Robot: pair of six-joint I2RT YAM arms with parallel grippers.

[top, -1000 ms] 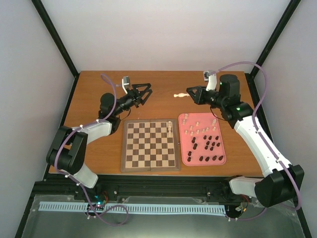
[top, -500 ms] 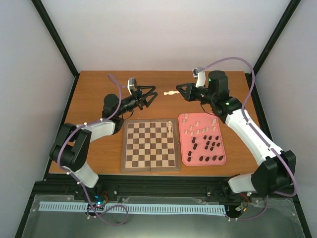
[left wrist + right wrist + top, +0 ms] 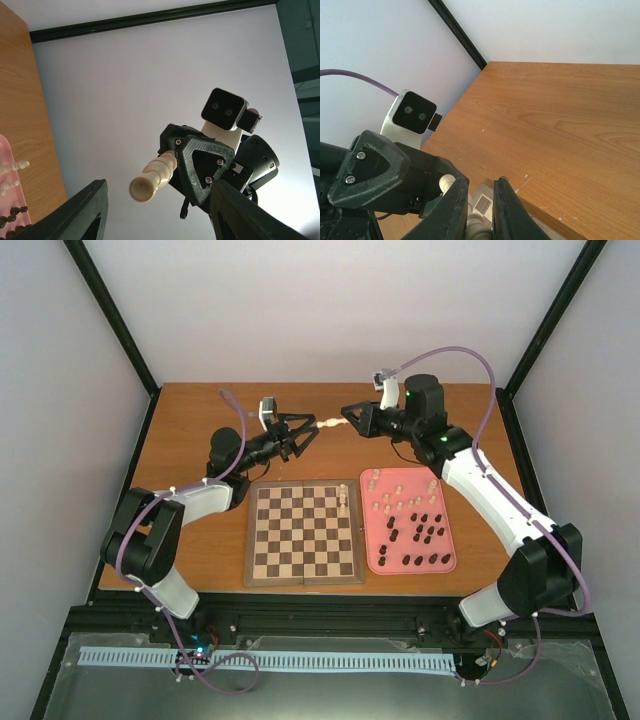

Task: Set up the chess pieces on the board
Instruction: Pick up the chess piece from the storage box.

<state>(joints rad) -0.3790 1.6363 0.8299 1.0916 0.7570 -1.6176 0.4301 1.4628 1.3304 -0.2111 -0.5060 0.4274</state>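
Observation:
My right gripper (image 3: 347, 420) is shut on a cream chess piece (image 3: 330, 424) and holds it level above the table's far middle. The piece's base points at my left gripper (image 3: 306, 431), which is open, its fingertips right at the piece's end. In the left wrist view the piece (image 3: 155, 175) sticks out of the right gripper (image 3: 176, 161) between my spread left fingers (image 3: 87, 212). In the right wrist view my fingers (image 3: 454, 210) clamp the piece (image 3: 479, 231). The board (image 3: 305, 575) holds two cream pieces (image 3: 344, 498) at its right edge.
A pink tray (image 3: 371, 558) right of the board holds several cream pieces at its far end and several dark pieces nearer me. The tray's edge also shows in the left wrist view (image 3: 6, 150). Black frame posts stand at the table's far corners.
My right arm has swung left with the cream piece, bringing it up to the left gripper. The left gripper shifted slightly right earlier and stays open.

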